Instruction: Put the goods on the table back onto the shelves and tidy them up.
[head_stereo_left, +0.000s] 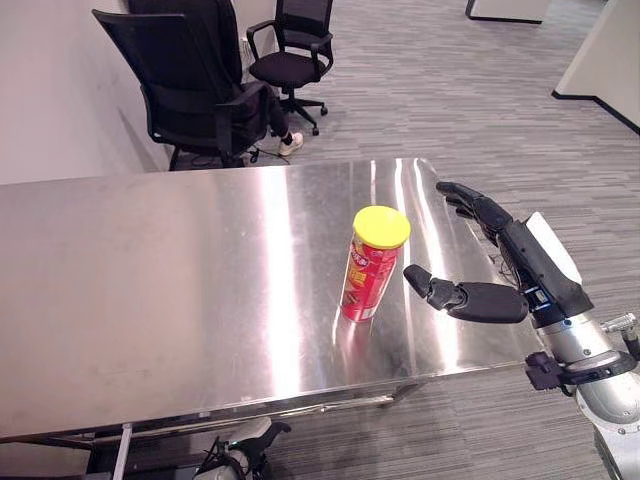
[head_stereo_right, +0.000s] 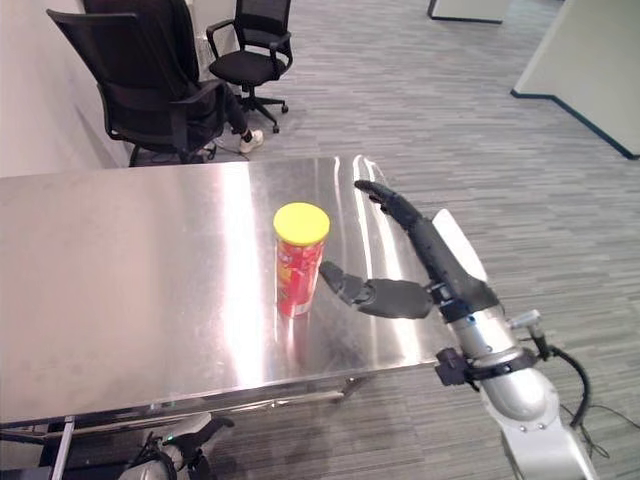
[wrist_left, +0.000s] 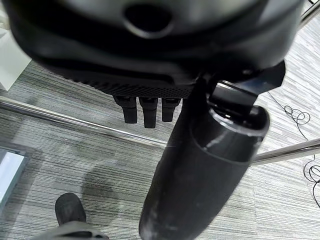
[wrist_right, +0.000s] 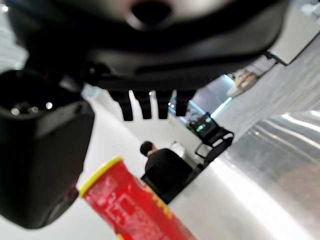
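The right robot hand (head_stereo_left: 478, 296), fingers spread apart, nears an upright red canister (head_stereo_left: 371, 268) on the steel counter (head_stereo_left: 150, 280); a clumsy thumb nudge could topple it.

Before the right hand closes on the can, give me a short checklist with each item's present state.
1. Can upright on the table: ok, yellow lid on top.
2. Right hand open: ok, thumb and fingers spread apart.
3. Hand beside the can: ok, the thumb reaches toward its side, fingers still off to its right.
4. Contact with the can: not ok, a gap shows between thumb and can.
5. Space round the can: ok, nothing else stands close to it.
6. Left hand out of the way: ok, it hangs low over the carpet.
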